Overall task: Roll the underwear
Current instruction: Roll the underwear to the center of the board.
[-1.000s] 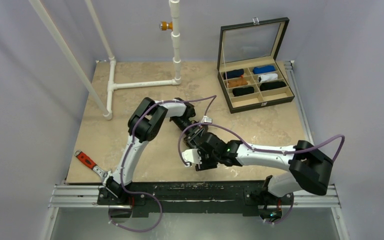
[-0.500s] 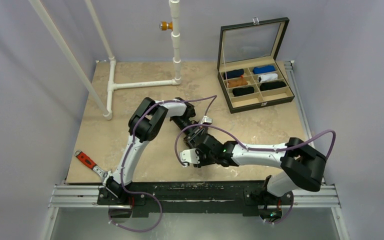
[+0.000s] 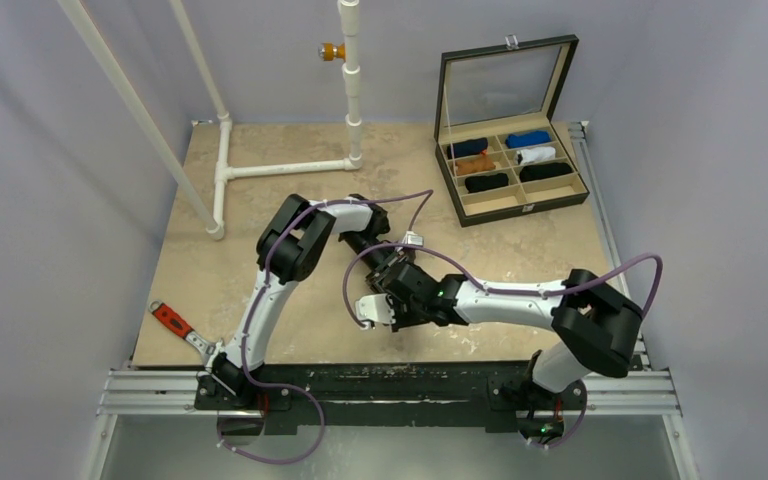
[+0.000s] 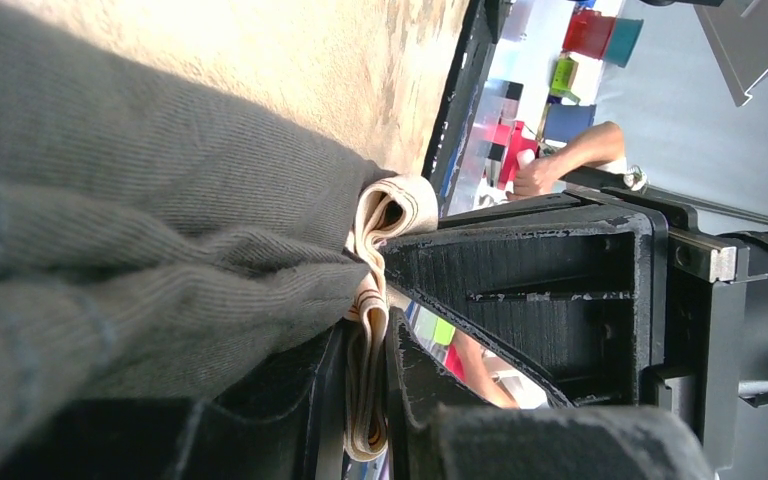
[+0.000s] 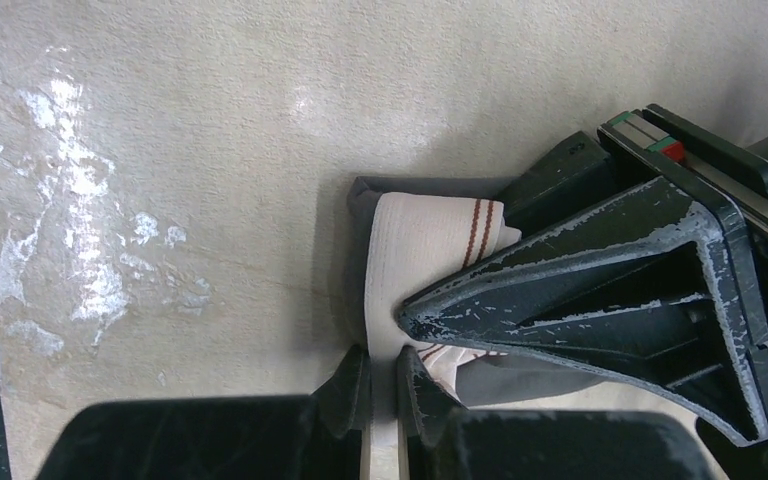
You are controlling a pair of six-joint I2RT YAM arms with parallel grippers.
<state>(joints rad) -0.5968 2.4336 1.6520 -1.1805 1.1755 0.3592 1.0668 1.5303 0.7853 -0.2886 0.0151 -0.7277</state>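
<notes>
**Both tools closed on the waistband of the dark charcoal ribbed-fabric underwear, centre of the overhead frame.**

Left wrist view: the grey cloth fills the left half of the frame and lies on the beige mottled tabletop. Its pale tan folded waistband runs down the middle and passes between the two black fingers of the left gripper, which are pressed together on it. Right wrist view: the right gripper, at lower centre, also pinches the waistband, seen here as off-white with thin red-brown stripes. The left tool's black finger crosses in from the right, its tip on the waistband. Overhead view: both wrists meet mid-table and hide the garment. A black open compartment box holding rolled garments stands at upper right, well apart.
</notes>
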